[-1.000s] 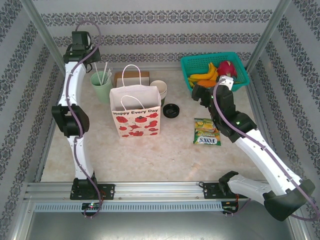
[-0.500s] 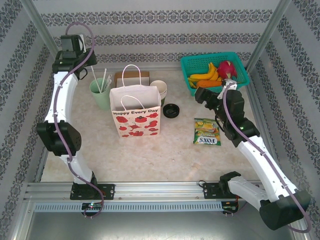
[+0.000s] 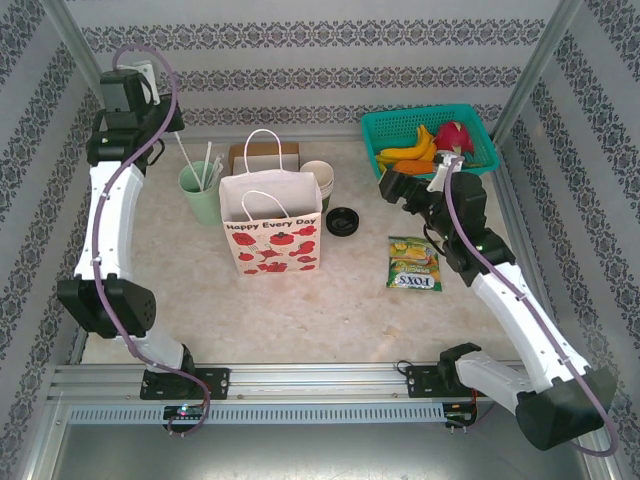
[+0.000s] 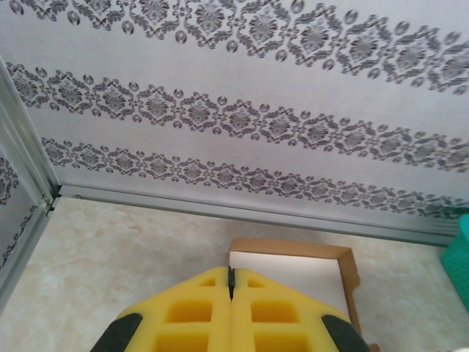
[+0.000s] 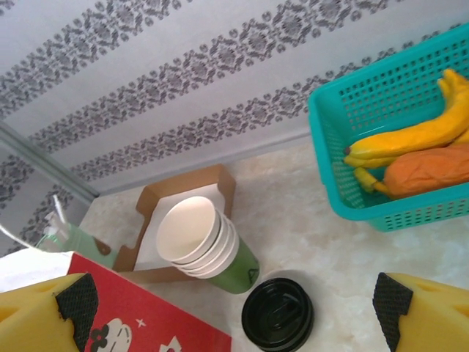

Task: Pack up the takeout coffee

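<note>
The right end effector (image 5: 230, 312), wide open and empty, is hovering above the black lid beside the white paper bag (image 3: 270, 235), requiring centring around it before closing.

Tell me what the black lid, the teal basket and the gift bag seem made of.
Black lid: likely plastic, slightly glossy, moulded concentric ridges.
Teal basket: plastic by the look, a moulded lattice of holes.
Gift bag: probably paper, matte and printed, standing with crisp edges.
</note>
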Tool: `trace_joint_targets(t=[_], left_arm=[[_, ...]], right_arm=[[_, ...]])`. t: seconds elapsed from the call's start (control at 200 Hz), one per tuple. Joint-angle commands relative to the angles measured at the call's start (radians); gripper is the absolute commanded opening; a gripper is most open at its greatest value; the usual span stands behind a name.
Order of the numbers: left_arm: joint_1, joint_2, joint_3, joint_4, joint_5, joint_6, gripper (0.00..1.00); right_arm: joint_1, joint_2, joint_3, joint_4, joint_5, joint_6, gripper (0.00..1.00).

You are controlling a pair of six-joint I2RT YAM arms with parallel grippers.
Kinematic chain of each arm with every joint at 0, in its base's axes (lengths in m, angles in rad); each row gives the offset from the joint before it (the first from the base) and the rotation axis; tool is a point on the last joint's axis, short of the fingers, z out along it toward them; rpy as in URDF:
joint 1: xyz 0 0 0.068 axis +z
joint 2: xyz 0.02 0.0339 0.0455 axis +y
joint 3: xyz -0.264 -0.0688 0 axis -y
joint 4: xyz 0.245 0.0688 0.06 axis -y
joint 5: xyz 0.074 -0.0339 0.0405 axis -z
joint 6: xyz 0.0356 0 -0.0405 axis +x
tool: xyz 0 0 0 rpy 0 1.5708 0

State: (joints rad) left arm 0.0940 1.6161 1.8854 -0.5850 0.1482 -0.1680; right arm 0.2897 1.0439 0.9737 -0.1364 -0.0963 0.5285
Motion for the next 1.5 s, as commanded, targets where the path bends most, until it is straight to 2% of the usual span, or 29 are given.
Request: trace_joint_targets(t=[0.0,0.15,0.225,0.31,0.485,0.63,0.689,0.764,0.909,1.059,1.144,1.244,1.494], left_arm=[[0.013,-0.083,0.020,-0.073,0.106,-0.014,0.00],[0.013,-0.209,-0.082,-0.078,0.251,-0.052,0.00],[0.012,-0.284,-0.144,-0.061,0.295,-0.060,0.00],[0.012,-0.367,-0.194,-0.058,0.287,-0.043,0.00],[0.012,-0.526,-0.297,0.007,0.176,0.039,0.00],[0.012,-0.611,-0.396,0.155,0.256,0.015,0.00],[0.012,-0.612,-0.414,0.208,0.318,-0.005,0.00],[0.007,-0.602,-0.415,0.260,0.390,-0.018,0.00],[-0.017,-0.578,-0.415,0.349,0.438,0.020,0.00],[-0.045,-0.516,-0.388,0.363,0.530,0.044,0.00],[-0.072,-0.480,-0.373,0.338,0.557,0.084,0.00],[-0.109,-0.441,-0.340,0.271,0.553,0.162,0.00],[-0.241,-0.310,-0.192,0.003,0.514,0.409,0.00]], right_arm=[[-0.005,0.038,0.052,0.025,-0.107,0.004,0.98],[0.001,0.105,0.093,0.048,-0.197,0.003,0.98],[0.014,0.137,0.120,0.041,-0.196,0.003,0.98],[0.026,0.166,0.145,0.028,-0.161,0.010,0.98],[0.036,0.206,0.170,0.040,-0.170,0.030,0.98],[0.055,0.219,0.164,0.034,-0.076,0.070,0.98],[0.057,0.215,0.147,0.048,-0.058,0.082,0.98],[0.057,0.209,0.140,0.061,-0.094,0.064,0.98],[0.058,0.209,0.139,0.068,-0.184,0.035,0.98],[0.081,0.199,0.120,0.071,-0.095,0.054,0.98],[0.081,0.202,0.120,0.073,-0.139,0.046,0.98],[0.086,0.215,0.129,0.090,-0.257,0.011,0.98],[0.125,0.293,0.171,0.105,-0.352,-0.002,0.98]])
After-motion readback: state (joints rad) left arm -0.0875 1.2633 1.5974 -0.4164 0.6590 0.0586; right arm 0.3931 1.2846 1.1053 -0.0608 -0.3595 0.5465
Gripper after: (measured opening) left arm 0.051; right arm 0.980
